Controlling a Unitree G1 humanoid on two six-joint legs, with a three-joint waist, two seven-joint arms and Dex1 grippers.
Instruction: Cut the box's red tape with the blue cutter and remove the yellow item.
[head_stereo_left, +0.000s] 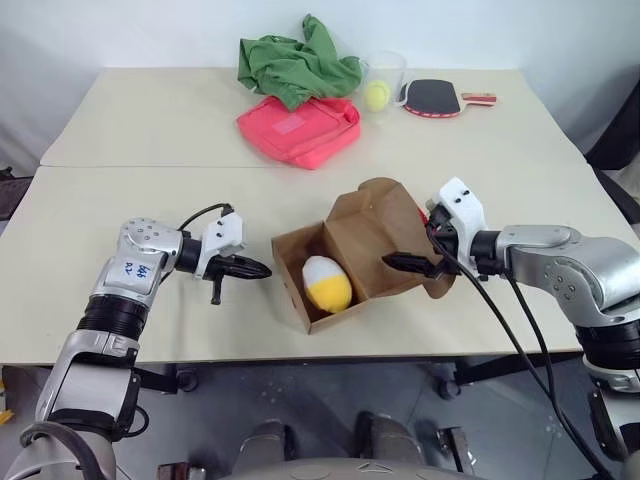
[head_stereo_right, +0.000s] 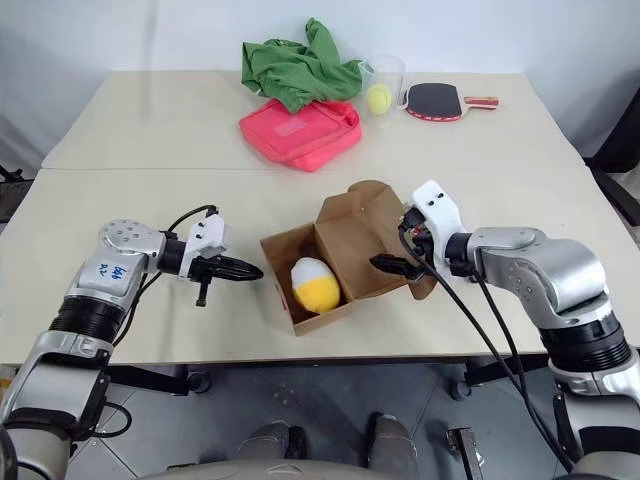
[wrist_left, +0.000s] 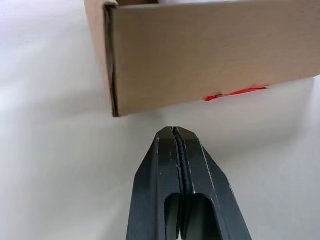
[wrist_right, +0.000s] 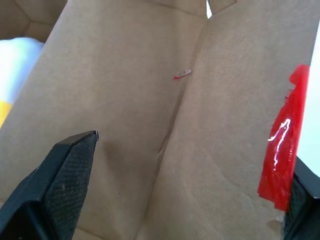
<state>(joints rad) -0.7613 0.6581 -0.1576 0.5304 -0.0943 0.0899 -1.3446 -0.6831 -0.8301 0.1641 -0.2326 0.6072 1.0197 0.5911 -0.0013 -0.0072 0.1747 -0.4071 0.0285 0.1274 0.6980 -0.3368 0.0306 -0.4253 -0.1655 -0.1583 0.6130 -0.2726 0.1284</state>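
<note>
Yellow-and-white egg-shaped item (head_stereo_left: 327, 283) lying in open brown cardboard box (head_stereo_left: 300, 262), between both hands. Right hand (head_stereo_left: 408, 265), fingers apart, at raised flap; left hand (head_stereo_left: 250, 269), fingers together and empty, just beside box wall, about equally near.

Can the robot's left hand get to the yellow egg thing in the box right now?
Probably yes. The box is open, and the yellow item lies uncovered inside. The left hand is just beside the box's near wall, nothing between them. It is shut, though, so it must open and go over that wall.
</note>
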